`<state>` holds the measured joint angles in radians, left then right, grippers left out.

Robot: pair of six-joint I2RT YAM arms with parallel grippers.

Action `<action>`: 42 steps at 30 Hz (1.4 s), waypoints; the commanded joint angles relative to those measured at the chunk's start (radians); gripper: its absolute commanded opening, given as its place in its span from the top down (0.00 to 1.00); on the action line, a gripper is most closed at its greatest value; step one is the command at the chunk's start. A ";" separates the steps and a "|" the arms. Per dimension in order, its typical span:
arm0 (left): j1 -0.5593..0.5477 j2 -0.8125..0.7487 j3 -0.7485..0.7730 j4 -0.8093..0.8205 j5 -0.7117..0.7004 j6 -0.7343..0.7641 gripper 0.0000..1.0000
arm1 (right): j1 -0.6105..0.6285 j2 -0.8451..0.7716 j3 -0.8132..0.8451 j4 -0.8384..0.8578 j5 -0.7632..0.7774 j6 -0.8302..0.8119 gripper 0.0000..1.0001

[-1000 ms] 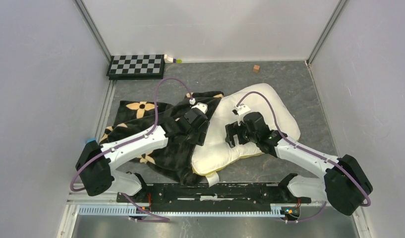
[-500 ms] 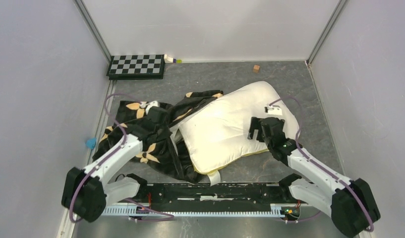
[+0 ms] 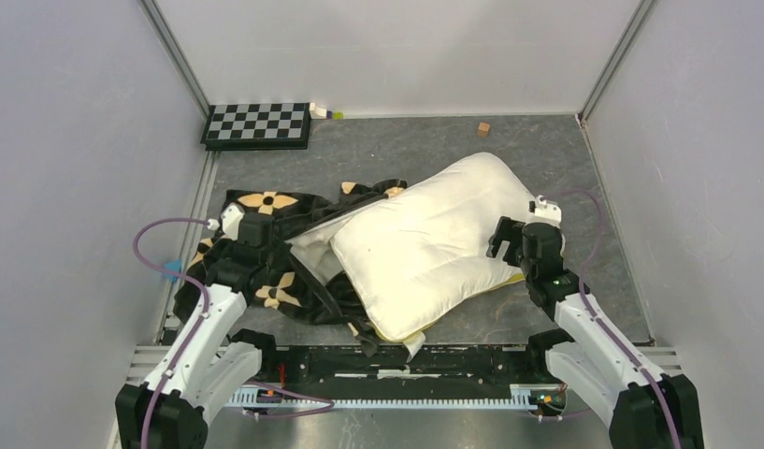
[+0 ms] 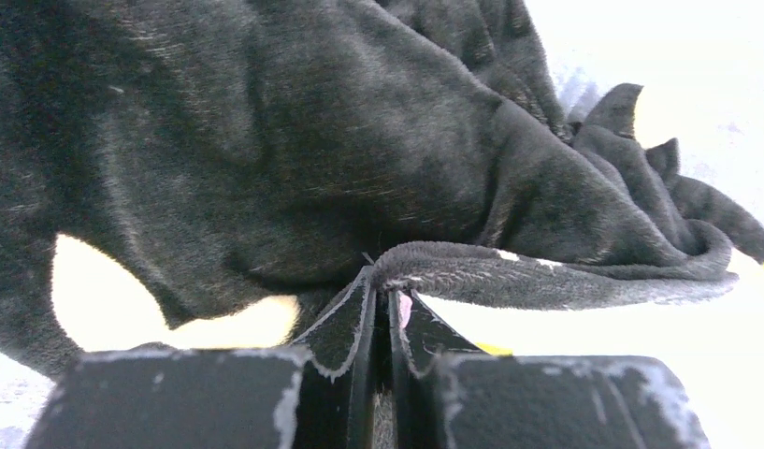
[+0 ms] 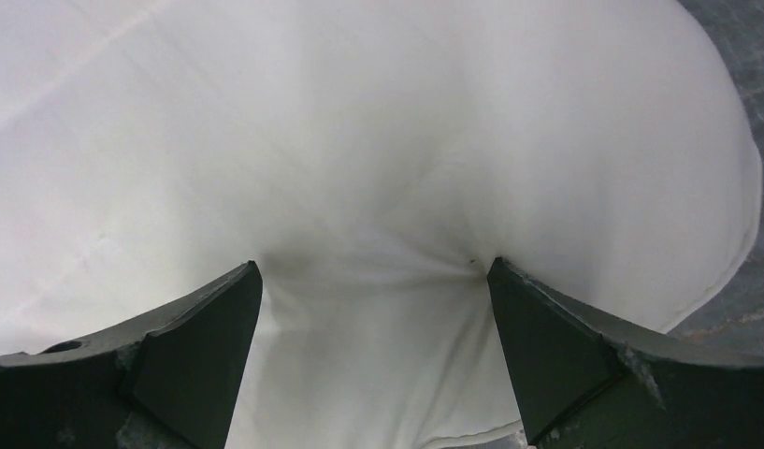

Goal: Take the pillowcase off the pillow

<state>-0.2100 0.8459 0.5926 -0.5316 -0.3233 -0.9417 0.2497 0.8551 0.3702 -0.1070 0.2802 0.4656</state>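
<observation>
Top external view: left claw [image 4: 382, 295] clenched on pillowcase [image 4: 266, 140]; right claw [image 5: 373, 266] spread against pillow [image 5: 359, 131]; checkerboard [image 3: 257, 123], wooden block [image 3: 483, 129] far behind.

Plain white panels [image 3: 396, 47] wall me in on three sides, joined at the far corners by slanting grey metal posts [image 3: 177, 56]. Before me lies a mottled dark grey table top [image 3: 406, 150], evenly lit, with only soft shadows. In its far left corner I see a black-and-white checkerboard [image 3: 258, 123] against the back wall, and a small pale object with a green tip [image 3: 324, 113] just beside it. A little wooden cube [image 3: 483, 129] sits near the far right corner.
</observation>
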 commanded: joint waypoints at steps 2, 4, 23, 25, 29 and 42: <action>0.015 -0.032 -0.029 0.115 0.060 0.058 0.96 | -0.010 -0.068 0.063 0.073 -0.329 -0.209 0.02; 0.015 -0.028 -0.038 0.172 0.160 0.102 0.98 | 0.007 -0.048 0.117 0.064 -0.438 -0.212 0.02; 0.015 -0.013 -0.081 0.288 0.276 0.118 0.98 | 0.901 0.587 0.640 -0.127 0.068 -0.305 0.02; 0.015 0.005 -0.086 0.302 0.285 0.113 0.98 | 0.945 0.642 0.680 -0.132 0.075 -0.307 0.02; 0.014 0.061 -0.102 0.334 0.307 0.096 0.98 | 1.033 0.718 0.744 -0.137 0.134 -0.302 0.02; 0.014 0.210 -0.134 0.352 0.278 0.055 0.98 | 1.049 0.806 0.672 -0.307 0.547 -0.207 0.02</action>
<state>-0.2024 1.0451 0.4633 -0.2142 0.0013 -0.8677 1.3384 1.7218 1.1255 -0.3370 0.6659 0.2005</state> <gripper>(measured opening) 0.099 0.979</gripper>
